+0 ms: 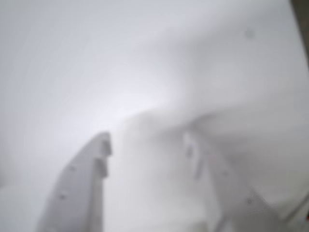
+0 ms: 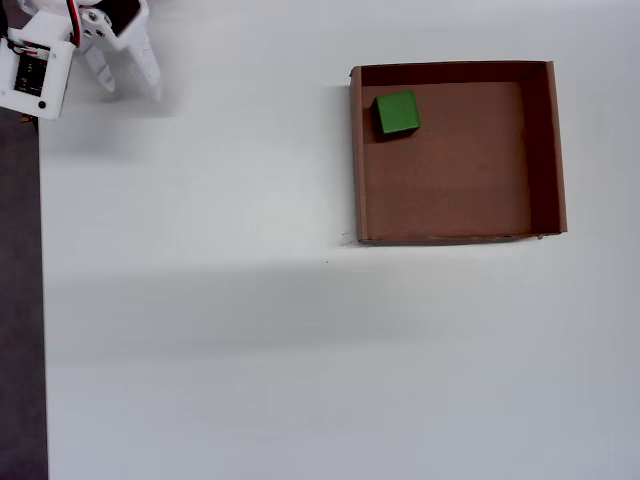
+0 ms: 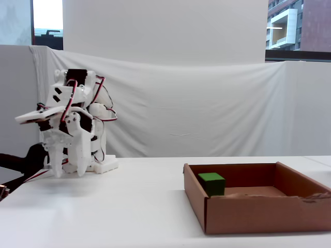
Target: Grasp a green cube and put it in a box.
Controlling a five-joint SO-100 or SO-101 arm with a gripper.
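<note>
Your job looks done. The green cube (image 2: 397, 113) sits inside the box (image 2: 546, 150), in the corner at the top left in the overhead view. Your fingers (image 3: 67, 169) rest a little open, far away on the worktop (image 2: 200, 350), holding nothing.

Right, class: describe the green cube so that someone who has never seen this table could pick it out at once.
Find the brown cardboard box on the white table. In the overhead view, look inside at its top-left corner, close to the left wall: the green cube sits there on the floor. It is the only thing in the box and the only bright green item anywhere.
</note>
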